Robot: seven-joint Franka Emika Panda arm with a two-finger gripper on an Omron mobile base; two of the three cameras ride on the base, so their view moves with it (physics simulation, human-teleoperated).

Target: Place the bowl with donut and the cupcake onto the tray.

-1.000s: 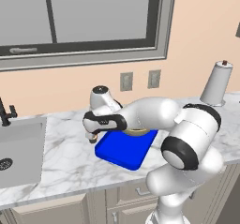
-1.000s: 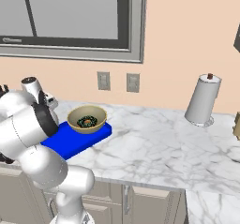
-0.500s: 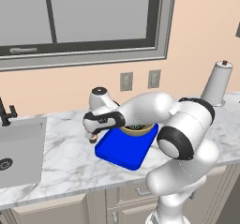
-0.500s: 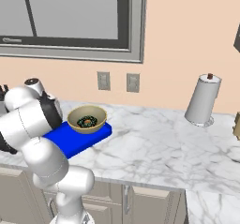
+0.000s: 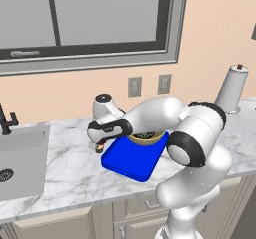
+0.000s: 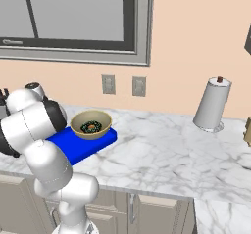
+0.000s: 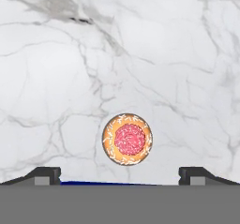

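Note:
The cupcake (image 7: pixel 127 139), seen from above with a red middle and a sprinkled tan ring, stands on the marble counter right below my gripper (image 7: pixel 119 177). Both dark fingertips (image 7: pixel 45 174) stand wide apart and open, with nothing between them. In the left base view my gripper (image 5: pixel 98 144) hangs low over the counter just left of the blue tray (image 5: pixel 129 162). The tan bowl (image 6: pixel 91 124) rests on the tray's (image 6: pixel 93 145) far end, with the dark donut (image 6: pixel 90 127) inside it. The arm partly hides the bowl (image 5: pixel 146 137) in the left base view.
A steel sink (image 5: pixel 22 158) with a dark faucet (image 5: pixel 5 120) lies to the left. A paper towel roll (image 6: pixel 212 105) stands at the back right by the wall. The tray's near half is bare blue. Open marble stretches right of the tray.
The arm's elbow has swung forward and the hand has settled slightly lower beside the tray's left corner. The jaws have stayed wide open. The bowl and tray have not moved.

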